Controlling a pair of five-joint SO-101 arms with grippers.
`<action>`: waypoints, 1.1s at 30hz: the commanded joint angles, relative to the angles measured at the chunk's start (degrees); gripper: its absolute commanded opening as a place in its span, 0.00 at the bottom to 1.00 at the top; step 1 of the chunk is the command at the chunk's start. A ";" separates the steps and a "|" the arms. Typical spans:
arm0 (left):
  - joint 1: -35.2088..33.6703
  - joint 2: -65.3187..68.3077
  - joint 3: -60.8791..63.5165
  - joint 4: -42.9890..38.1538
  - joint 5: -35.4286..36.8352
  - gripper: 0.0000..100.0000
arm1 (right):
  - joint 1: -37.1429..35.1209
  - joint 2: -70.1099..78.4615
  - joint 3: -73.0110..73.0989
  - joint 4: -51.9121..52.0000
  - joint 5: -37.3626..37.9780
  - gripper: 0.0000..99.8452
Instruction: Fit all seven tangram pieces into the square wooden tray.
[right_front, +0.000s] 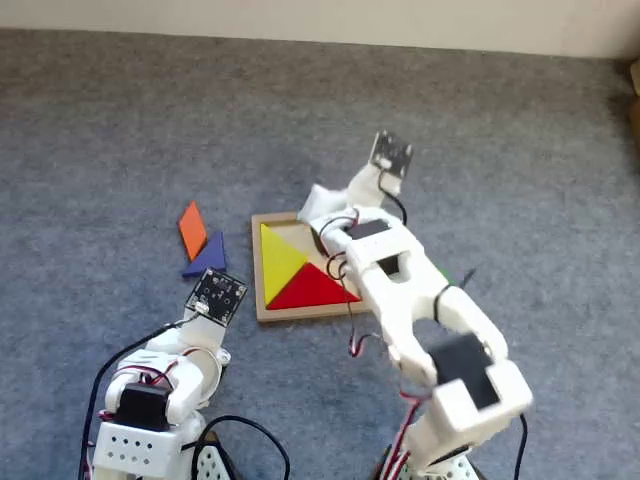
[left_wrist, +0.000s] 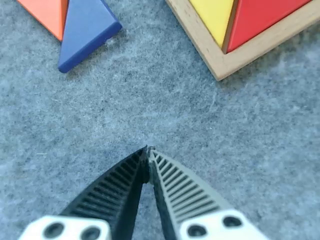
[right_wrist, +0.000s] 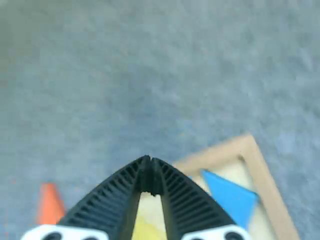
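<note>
Grey carpeted surface: the loose blue triangle (left_wrist: 87, 32) and orange parallelogram (left_wrist: 45, 15) lie near your left end effector (left_wrist: 149, 150), just ahead of it; it is closed and empty. Your right end effector (right_wrist: 150, 161), also closed, hangs over the tray (right_wrist: 262, 167), farther from them.

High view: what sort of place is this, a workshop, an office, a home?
Probably an indoor robot practice spot; which kind of room I cannot tell. Grey carpet covers the surface, a pale wall strip runs along its far edge, and a square wooden tray holding coloured tangram pieces lies on it.
</note>
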 joint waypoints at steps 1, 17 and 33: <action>-0.48 -2.33 1.10 0.18 0.35 0.01 | -0.40 -9.45 -0.04 0.04 3.69 0.00; -0.48 -2.33 1.10 0.18 0.35 0.01 | 1.71 -9.27 7.25 17.54 18.37 0.00; -0.48 -2.33 1.10 0.18 0.35 0.01 | -0.40 -5.49 4.97 17.63 24.09 0.00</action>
